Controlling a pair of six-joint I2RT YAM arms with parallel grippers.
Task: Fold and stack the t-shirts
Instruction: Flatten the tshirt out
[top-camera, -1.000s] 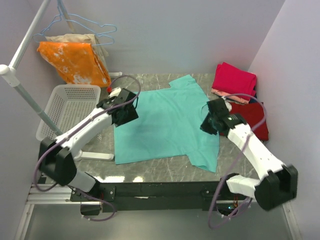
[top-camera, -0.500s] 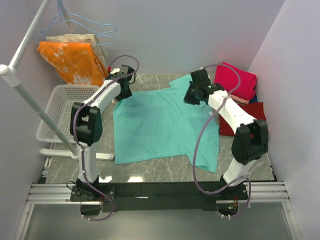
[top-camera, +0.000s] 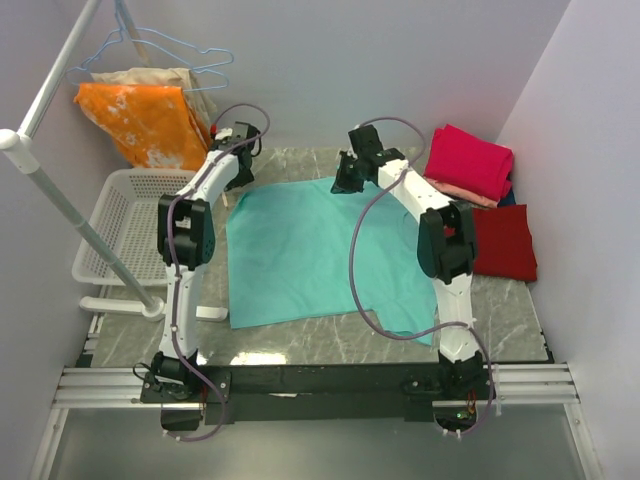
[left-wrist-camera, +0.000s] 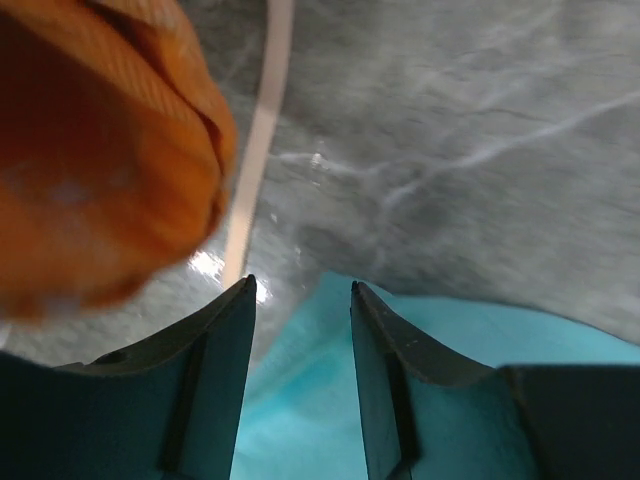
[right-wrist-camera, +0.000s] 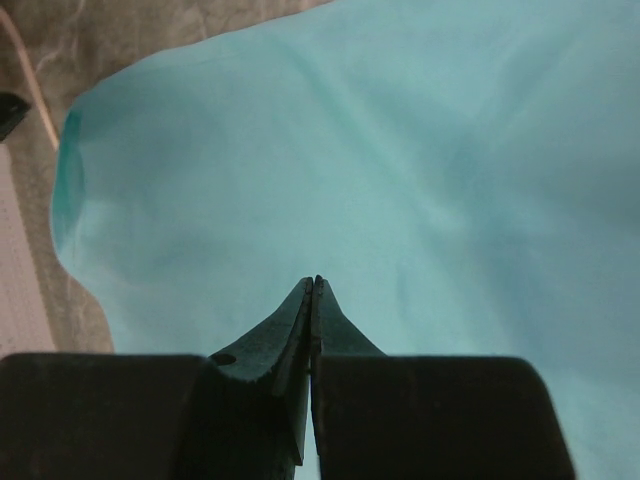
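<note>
Item: teal shirt (top-camera: 300, 250), spread flat on the table (top-camera: 300, 340) between the two arms, unfolded. Its far edge now reads as a straighter line than a second ago, when a collar or sleeve jutted toward the wall. Whether that part is tucked under or merely hidden by the right arm cannot be told.

Left gripper (left-wrist-camera: 300, 285): moved from the shirt's left edge to the far left corner. Jaws stand apart, narrower than a second ago, and straddle the shirt's edge without gripping it. The orange cloth (left-wrist-camera: 100, 160) hangs close by on its left.

Right gripper (right-wrist-camera: 313, 280): moved from the shirt's right side to the far edge, right of centre. Jaws are together, tips low over teal cloth. No pucker shows, so whether a fold is pinched cannot be told.

Other stock: pink shirt (top-camera: 470, 160) folded on a salmon shirt (top-camera: 455, 190) at the far right, with a red shirt (top-camera: 505, 240) lying just in front of them. Basket (top-camera: 130, 200) at the left.

Assessment: both arms are at the far edge, one closed and one closing, which suggests the first fold is about to start. The left corner is not yet secured, so an uneven pull could skew the fold.
</note>
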